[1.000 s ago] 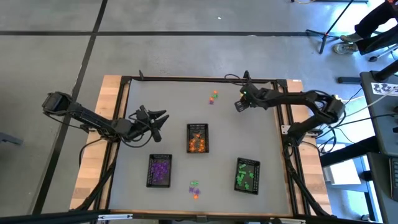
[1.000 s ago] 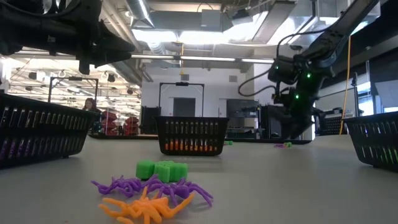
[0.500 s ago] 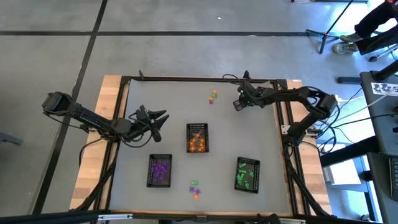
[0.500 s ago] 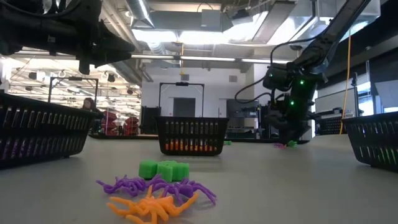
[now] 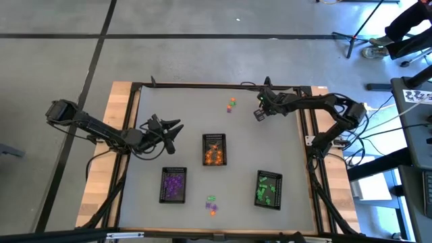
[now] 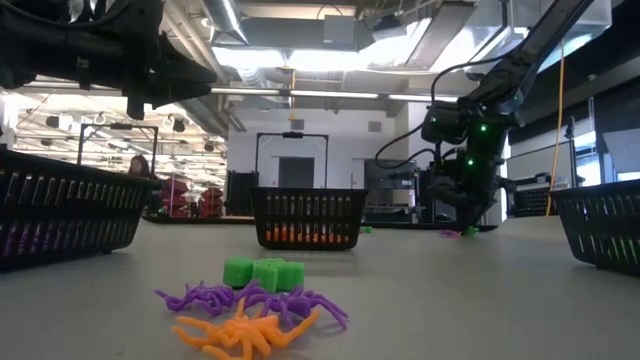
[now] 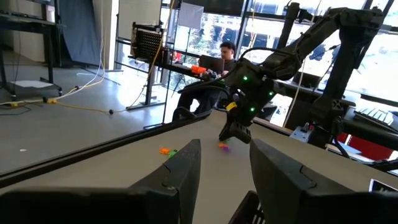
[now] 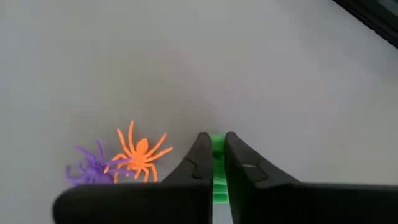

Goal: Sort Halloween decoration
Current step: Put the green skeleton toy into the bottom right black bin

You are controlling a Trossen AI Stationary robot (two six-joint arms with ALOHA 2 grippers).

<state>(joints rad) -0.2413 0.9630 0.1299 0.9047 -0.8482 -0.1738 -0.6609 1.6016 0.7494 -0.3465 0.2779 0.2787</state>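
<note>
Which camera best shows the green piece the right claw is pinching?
The right wrist view: the green piece sits clamped between the right claw fingertips. In the high and left wrist views that arm hides it; the low view shows only a bit of it.

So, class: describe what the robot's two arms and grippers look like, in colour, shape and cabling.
Both arms are dark, slim and jointed. The left gripper and right gripper each end in two flat black fingers. Black cables loop along the right arm, where small green lights glow.
</note>
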